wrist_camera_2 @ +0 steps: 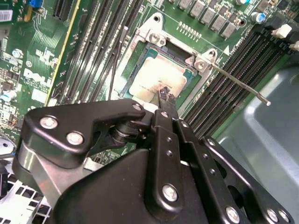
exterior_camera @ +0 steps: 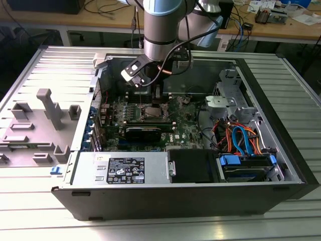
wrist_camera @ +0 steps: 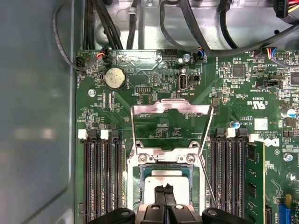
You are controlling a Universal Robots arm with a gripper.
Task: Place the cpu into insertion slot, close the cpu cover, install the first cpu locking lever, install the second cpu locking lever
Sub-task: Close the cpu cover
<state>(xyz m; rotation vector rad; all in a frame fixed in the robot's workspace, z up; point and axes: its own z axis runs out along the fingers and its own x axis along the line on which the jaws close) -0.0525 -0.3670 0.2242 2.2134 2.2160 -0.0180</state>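
The cpu [wrist_camera: 168,179] lies flat in the socket, its silver-grey top [wrist_camera_2: 156,74] up. My gripper [wrist_camera: 165,190] hangs right over it with its black fingertips [wrist_camera_2: 163,95] pressed together, at or just above the chip's top; contact is unclear. The cpu cover [wrist_camera: 170,108] stands flipped open behind the socket, with the board visible through its window. One thin locking lever [wrist_camera_2: 238,81] sticks out unlatched beside the socket [wrist_camera: 209,184]. A second thin lever [wrist_camera_2: 114,70] runs along the other side. In the exterior view the gripper [exterior_camera: 149,95] is low inside the case above the socket [exterior_camera: 150,111].
Black memory slots [wrist_camera: 100,177] flank the socket on both sides [wrist_camera: 229,172]. Black cables [wrist_camera: 187,23] cross above the board. A coin battery [wrist_camera: 114,78] sits beyond the cover. The case's grey wall [wrist_camera: 32,116] runs close alongside. A silver power supply [exterior_camera: 120,168] and drive cage [exterior_camera: 246,165] fill the case's front.
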